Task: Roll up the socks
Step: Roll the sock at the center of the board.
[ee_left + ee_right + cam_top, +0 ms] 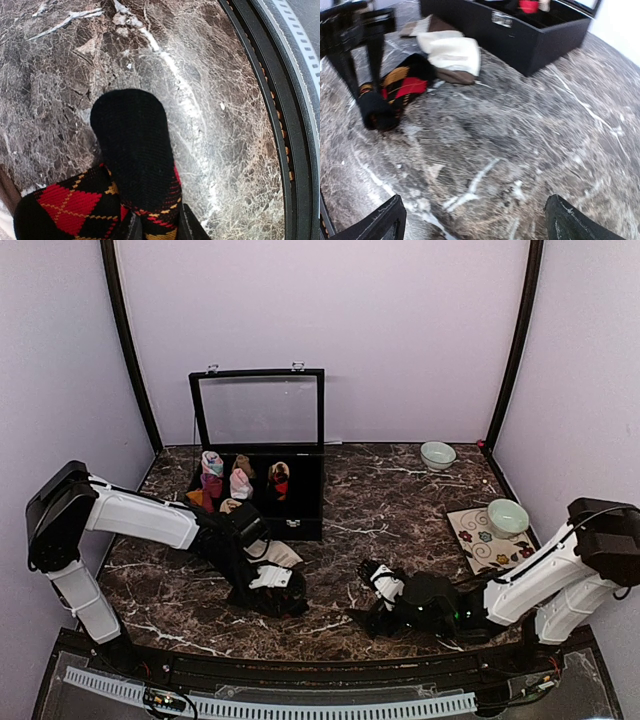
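A black sock with red and yellow argyle diamonds (132, 150) lies on the marble, its plain black toe pointing away in the left wrist view. My left gripper (157, 227) is shut on its patterned band, one finger on each side. From above, that gripper (272, 585) stands over the dark sock (288, 600) at front centre-left. The cream sock with brown ends (280, 555) lies just behind it, also seen as the cream sock (452, 52) beside the argyle sock (395, 90). My right gripper (362, 598) is open low over bare marble to the right, the gripper (475, 220) holding nothing.
A black display case (300, 515) with its glass lid raised stands behind the socks and holds several rolled bundles (240, 482). A pale bowl (437, 454) sits at the back right. Another bowl (507, 516) rests on a flowered mat (475, 540) at the right. The table's black front rim (260, 100) runs close by.
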Robot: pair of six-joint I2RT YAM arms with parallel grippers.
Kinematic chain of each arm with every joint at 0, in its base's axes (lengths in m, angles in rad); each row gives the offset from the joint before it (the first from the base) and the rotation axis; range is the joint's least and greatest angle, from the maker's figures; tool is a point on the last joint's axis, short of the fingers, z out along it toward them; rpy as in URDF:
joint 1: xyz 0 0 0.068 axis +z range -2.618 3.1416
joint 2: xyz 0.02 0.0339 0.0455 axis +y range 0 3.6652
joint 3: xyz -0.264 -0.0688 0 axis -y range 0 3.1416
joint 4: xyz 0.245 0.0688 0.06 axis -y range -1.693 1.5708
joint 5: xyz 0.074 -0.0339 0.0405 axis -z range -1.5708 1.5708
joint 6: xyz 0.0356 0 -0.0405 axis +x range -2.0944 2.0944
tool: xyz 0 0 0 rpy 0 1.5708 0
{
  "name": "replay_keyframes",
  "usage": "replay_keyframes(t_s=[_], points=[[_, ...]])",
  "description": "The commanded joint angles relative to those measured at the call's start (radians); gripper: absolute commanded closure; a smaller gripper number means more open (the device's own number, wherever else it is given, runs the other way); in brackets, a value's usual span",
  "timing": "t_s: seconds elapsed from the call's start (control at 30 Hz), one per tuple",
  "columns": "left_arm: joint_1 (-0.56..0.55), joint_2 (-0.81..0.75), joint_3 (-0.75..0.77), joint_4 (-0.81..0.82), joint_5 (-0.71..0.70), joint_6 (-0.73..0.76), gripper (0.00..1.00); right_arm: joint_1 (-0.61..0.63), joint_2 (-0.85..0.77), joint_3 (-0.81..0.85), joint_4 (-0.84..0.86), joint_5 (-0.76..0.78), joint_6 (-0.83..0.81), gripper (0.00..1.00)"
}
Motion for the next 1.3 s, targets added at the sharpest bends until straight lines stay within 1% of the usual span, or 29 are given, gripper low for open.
replay_keyframes(t_s=[0.0, 0.07, 0.17, 0.23, 0.33, 0.43, 0.5, 0.6, 0.73, 0.93, 1.13, 1.2, 1.27], points=[[0.006, 0.054, -0.040, -0.117, -0.042, -0.008, 0.77, 0.008, 0.098, 0.039, 0.211, -0.131, -0.264, 0.11], [0.009, 0.048, -0.048, -0.111, -0.042, -0.004, 0.77, 0.012, 0.174, 0.075, 0.247, -0.195, -0.316, 0.15], [0.010, 0.048, -0.047, -0.112, -0.043, 0.002, 0.77, 0.032, 0.249, 0.136, 0.249, -0.215, -0.413, 0.19], [0.015, 0.056, -0.041, -0.118, -0.037, 0.003, 0.77, 0.038, 0.265, 0.169, 0.246, -0.231, -0.476, 0.21], [0.024, 0.070, -0.028, -0.129, -0.024, 0.007, 0.77, 0.052, 0.285, 0.229, 0.192, -0.256, -0.604, 0.30], [0.028, 0.086, -0.014, -0.139, -0.009, 0.011, 0.77, 0.067, 0.314, 0.278, 0.139, -0.251, -0.720, 0.34], [0.030, 0.098, -0.004, -0.144, -0.004, 0.011, 0.77, 0.073, 0.328, 0.298, 0.127, -0.251, -0.763, 0.37], [0.033, 0.105, 0.003, -0.152, -0.001, 0.014, 0.77, 0.078, 0.347, 0.333, 0.083, -0.292, -0.795, 0.41], [0.034, 0.110, 0.008, -0.158, -0.001, 0.018, 0.77, 0.082, 0.389, 0.371, 0.074, -0.303, -0.829, 0.44], [0.034, 0.112, 0.013, -0.163, -0.001, 0.018, 0.77, 0.084, 0.454, 0.433, 0.075, -0.276, -0.865, 0.47], [0.034, 0.117, 0.018, -0.171, -0.001, 0.024, 0.77, 0.066, 0.500, 0.449, 0.066, -0.250, -0.892, 0.50], [0.034, 0.117, 0.019, -0.173, -0.001, 0.024, 0.77, 0.056, 0.508, 0.458, 0.038, -0.263, -0.887, 0.53], [0.034, 0.115, 0.016, -0.174, -0.001, 0.026, 0.76, 0.043, 0.518, 0.470, -0.006, -0.283, -0.878, 0.60]])
